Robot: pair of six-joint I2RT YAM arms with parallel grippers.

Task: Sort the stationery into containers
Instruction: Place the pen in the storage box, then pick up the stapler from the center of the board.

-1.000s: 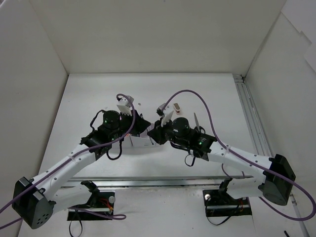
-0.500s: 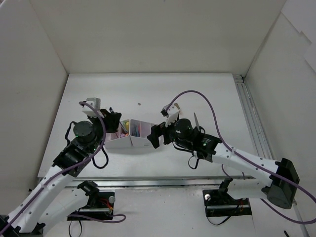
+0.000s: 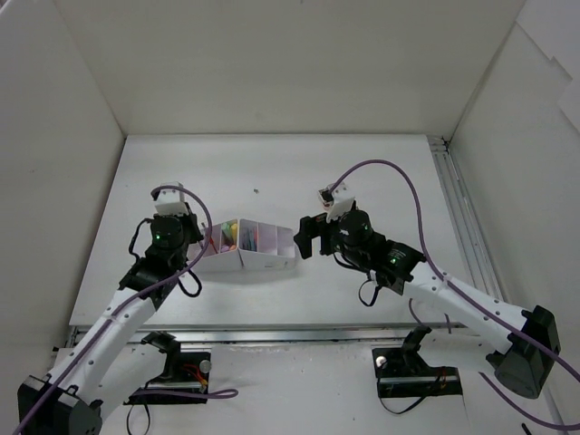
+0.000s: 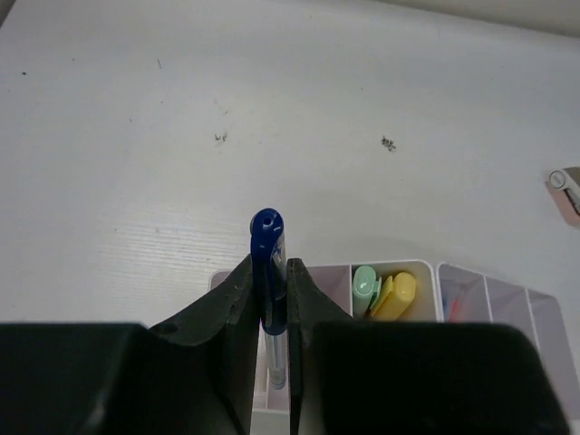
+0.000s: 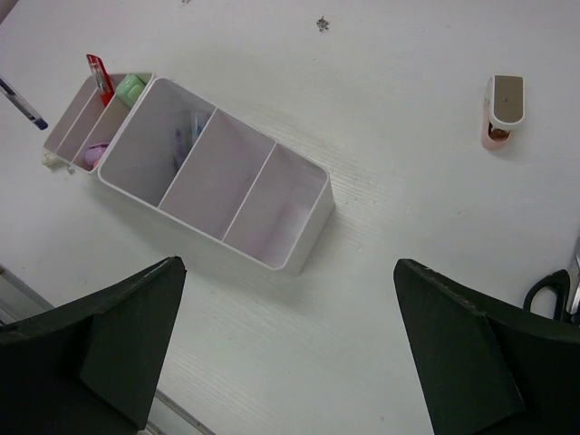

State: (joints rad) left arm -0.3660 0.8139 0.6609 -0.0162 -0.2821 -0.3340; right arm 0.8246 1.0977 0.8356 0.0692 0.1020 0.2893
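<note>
1. My left claw (image 4: 270, 272) is clamped on a blue pen (image 4: 267, 228). The capped end sticks out past my fingertips, and the barrel runs back between them.
2. The pen hangs above the left end of the white organizer (image 5: 310, 234). I cannot tell whether it touches the wall.
3. In the next compartment lie a green marker (image 4: 364, 285) and a yellow marker (image 4: 400, 294), side by side.
4. My right claw (image 5: 290, 362) is spread wide and holds nothing. It hovers over the table (image 5: 390, 54), near the organizer's right end.
5. A small pale stapler (image 5: 501, 111) lies on the table, well apart from the organizer.
6. Black-handled scissors (image 5: 548, 292) show at the right edge of my right wrist view.
</note>
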